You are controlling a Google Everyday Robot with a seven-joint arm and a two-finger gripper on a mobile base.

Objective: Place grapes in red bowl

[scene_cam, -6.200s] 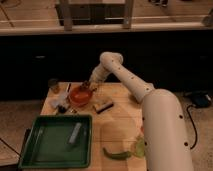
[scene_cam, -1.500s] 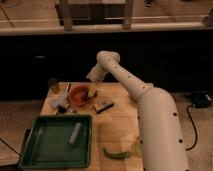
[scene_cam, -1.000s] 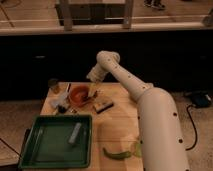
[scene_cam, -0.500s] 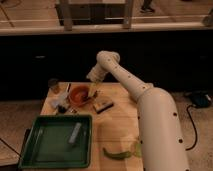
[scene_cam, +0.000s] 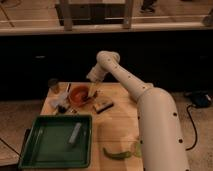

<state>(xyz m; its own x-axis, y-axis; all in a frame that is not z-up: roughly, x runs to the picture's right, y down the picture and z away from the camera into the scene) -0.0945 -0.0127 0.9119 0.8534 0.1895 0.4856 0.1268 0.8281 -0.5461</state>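
Note:
The red bowl [scene_cam: 78,95] is a small round orange-red bowl on the wooden table [scene_cam: 120,130], left of centre. My gripper [scene_cam: 93,88] hangs just above the bowl's right rim, at the end of the white arm [scene_cam: 125,75] that reaches in from the right. No grapes can be made out; whether any lie in the bowl is unclear.
A green rectangular tray [scene_cam: 57,141] with a pale bottle-like item [scene_cam: 74,134] fills the front left. A small dark can [scene_cam: 53,85] stands at the back left corner. A flat packet [scene_cam: 102,105] lies right of the bowl. Green produce [scene_cam: 120,152] lies at the front edge.
Compared with 6.2 s ago the gripper has opened above the bowl's right rim. Over the last 1.5 s nothing visibly moved.

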